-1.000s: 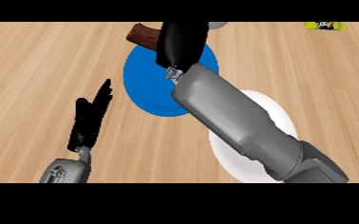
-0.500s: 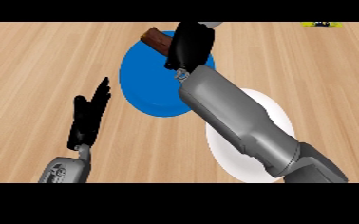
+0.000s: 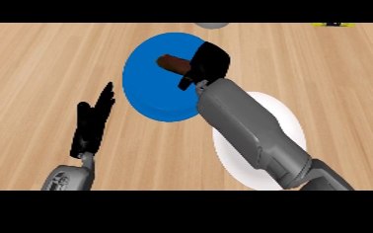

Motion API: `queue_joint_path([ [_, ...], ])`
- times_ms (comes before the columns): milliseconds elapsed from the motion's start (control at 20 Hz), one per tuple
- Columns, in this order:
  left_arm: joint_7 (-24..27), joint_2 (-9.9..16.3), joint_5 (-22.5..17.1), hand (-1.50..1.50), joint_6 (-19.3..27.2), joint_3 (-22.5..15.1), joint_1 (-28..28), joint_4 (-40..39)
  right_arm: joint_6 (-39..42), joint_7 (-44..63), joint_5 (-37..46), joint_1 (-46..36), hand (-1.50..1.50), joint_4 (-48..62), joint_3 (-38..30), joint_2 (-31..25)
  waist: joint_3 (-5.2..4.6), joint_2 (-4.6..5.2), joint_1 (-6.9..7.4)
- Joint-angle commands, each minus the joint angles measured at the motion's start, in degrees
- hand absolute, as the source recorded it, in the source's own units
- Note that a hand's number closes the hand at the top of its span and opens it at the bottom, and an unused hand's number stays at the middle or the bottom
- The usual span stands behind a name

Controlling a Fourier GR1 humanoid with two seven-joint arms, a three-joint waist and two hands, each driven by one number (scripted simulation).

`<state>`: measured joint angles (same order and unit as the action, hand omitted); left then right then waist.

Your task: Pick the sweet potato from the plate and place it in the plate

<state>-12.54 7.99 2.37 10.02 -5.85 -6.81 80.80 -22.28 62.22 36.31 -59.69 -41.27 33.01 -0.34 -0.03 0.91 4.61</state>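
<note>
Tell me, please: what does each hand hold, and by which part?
The right hand is curled on the sweet potato's right end. The left hand holds nothing.

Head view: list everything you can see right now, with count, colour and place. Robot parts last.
sweet potato: one, reddish brown, over the blue plate, its right end hidden by the right hand
blue plate: one, blue, counter centre
white plate: one, white, right of the blue plate, partly under the right forearm
grey object: one, top edge, cut off
yellow-and-black object: one, top right corner
left hand: one, black, lower left, resting open
right hand: one, black, curled on the sweet potato
</note>
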Motion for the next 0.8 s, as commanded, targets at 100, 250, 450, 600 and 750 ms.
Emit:
queue_joint_path([
  [100, 1.12, -0.34, 0.53, 0.0, 0.57, -0.11, 4.07, 1.66, -1.86, -1.39, -11.74, -1.05, -1.5, 1.34, 3.94, 0.32, 0.02, -0.26, -0.67],
  [250, 0.3, -0.61, 1.28, 0.0, 0.88, -0.5, 2.79, 2.32, -6.59, -5.55, -13.68, -2.39, -1.5, 0.27, 5.44, 0.33, 0.03, -0.27, -0.81],
  [450, -0.33, 0.19, -0.39, 0.0, 0.76, 1.76, 2.74, 2.19, -22.23, -15.32, -10.91, 3.19, -1.5, -8.04, 1.58, 0.33, 0.15, -0.7, -2.89],
  [600, -1.33, -1.44, 0.34, 0.0, 1.92, 0.66, 2.07, 2.16, -30.65, -16.8, -12.1, 3.43, -1.5, -12.35, -1.31, 0.33, 0.15, -0.8, -3.06],
  [750, 0.75, 1.24, -1.33, 0.0, -0.61, 2.6, 4.33, 3.08, -35.46, -23.45, -15.24, 8.74, -1.5, -15.41, -2.65, 0.32, 0.11, -0.64, -2.92],
])
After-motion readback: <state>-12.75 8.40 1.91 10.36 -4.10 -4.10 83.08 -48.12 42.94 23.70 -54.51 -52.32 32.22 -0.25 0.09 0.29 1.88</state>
